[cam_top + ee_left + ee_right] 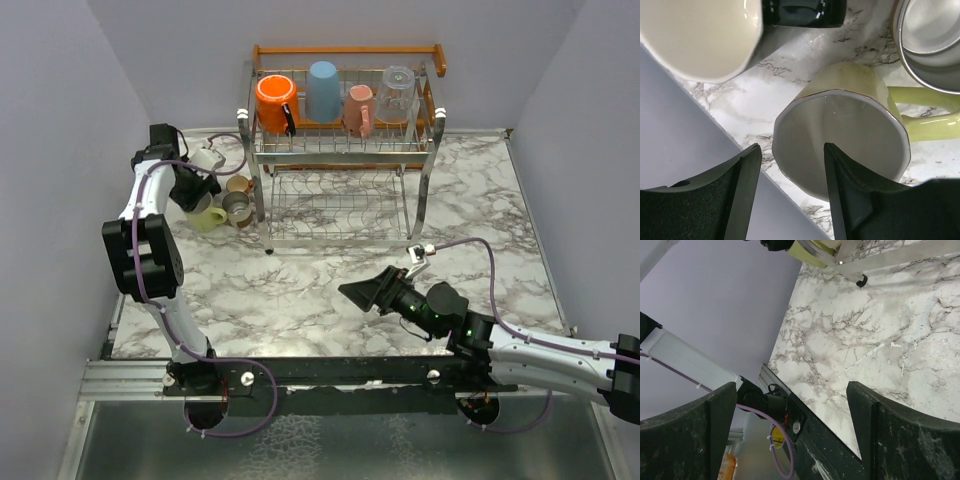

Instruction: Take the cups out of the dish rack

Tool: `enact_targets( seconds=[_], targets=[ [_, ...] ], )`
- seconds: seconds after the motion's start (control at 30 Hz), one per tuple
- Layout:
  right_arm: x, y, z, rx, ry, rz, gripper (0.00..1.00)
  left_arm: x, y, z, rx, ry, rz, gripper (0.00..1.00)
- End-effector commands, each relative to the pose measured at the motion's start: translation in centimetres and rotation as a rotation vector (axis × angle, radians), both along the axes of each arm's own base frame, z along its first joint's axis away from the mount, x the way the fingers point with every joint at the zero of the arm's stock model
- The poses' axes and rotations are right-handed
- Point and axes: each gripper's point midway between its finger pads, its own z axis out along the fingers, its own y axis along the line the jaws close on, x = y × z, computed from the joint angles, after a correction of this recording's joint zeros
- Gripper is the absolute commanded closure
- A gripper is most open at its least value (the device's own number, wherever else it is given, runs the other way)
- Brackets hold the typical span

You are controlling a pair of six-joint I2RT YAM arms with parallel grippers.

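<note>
Pale yellow mug (pixel 865 135) sits on the marble table (pixel 320 280) left of the dish rack (pixel 345 50), the left gripper (pixel 792 150) straddling its rim with parted fingers, apparently not pinching, while the orange cup (pixel 273 100), blue cup (pixel 322 90), pink cup (pixel 358 108) and glass cup (pixel 396 92) stay on the rack's top tier and the right gripper (pixel 791 387) gapes empty.

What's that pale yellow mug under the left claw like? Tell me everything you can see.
The pale yellow mug looks like glazed ceramic: greyish-white empty inside, thin dark rim, yellow-green handle. It stands mouth up on the marble table, beside a grey cup, left of the dish rack. The open left gripper straddles its rim, one finger over the opening, one outside.
</note>
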Motion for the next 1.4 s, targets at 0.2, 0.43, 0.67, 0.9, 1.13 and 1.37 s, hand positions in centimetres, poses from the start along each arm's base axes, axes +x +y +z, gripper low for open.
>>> enact_targets(
  seconds=[0.2, 0.43, 0.67, 0.9, 1.13, 1.37],
  targets=[
    [1.6, -0.7, 1.6, -0.097, -0.074, -0.072, 0.09, 1.2, -0.3, 8.6, -0.026, -0.25, 0.078, 0.4],
    [3.7, -0.8, 8.8, -0.246, -0.217, -0.135, 0.09, -4.1, -5.1, 13.6, -0.202, -0.323, -0.04, 0.22],
    [6.4, -2.2, 16.1, -0.4, -0.347, -0.266, 0.09, -10.1, -9.1, 14.7, -0.345, -0.328, -0.123, 0.14],
    [9.6, -3.9, 23.4, -0.555, -0.467, -0.457, 0.13, -14.6, -11.7, 13.4, -0.426, -0.318, -0.193, 0.14],
    [12.7, -4.2, 28.5, -0.77, -0.574, -0.606, 0.26, -16.2, -12.5, 11.6, -0.457, -0.274, -0.221, 0.14],
    [19.1, -3.6, 29.3, -0.888, -0.542, -0.581, 0.37, -17.1, -13.3, 11.5, -0.492, -0.268, -0.246, 0.2]
  ],
)
